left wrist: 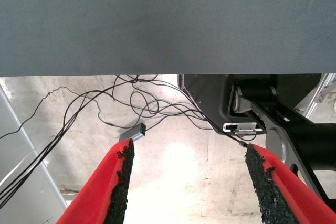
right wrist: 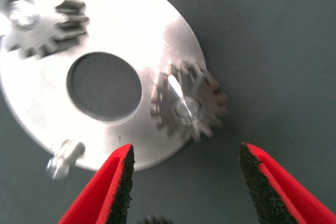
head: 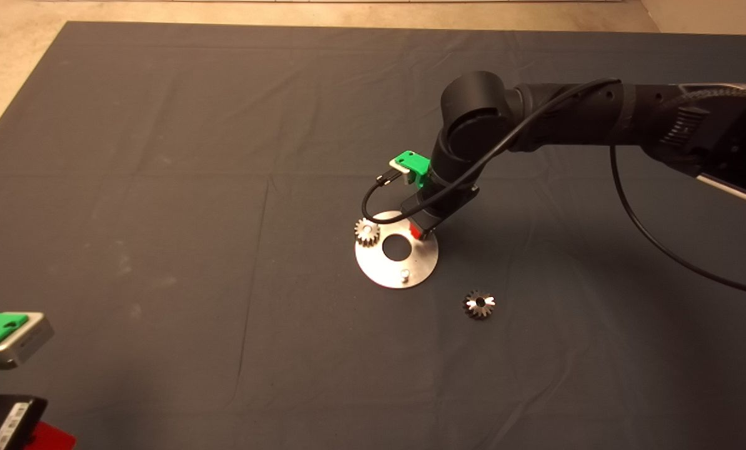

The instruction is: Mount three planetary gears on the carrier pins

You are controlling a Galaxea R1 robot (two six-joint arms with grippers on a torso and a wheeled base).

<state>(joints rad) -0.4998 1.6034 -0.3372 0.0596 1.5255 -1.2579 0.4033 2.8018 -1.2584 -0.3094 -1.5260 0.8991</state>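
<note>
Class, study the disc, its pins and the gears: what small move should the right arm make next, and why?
Probably lift the right gripper clear and head for the loose gear on the mat. Its fingers are open, two gears sit on pins, and one pin on the disc stands bare.

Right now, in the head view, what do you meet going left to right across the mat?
Left tool parked at the lower left edge → seated gear → bare pin → right tool over the disc → loose gear.
</note>
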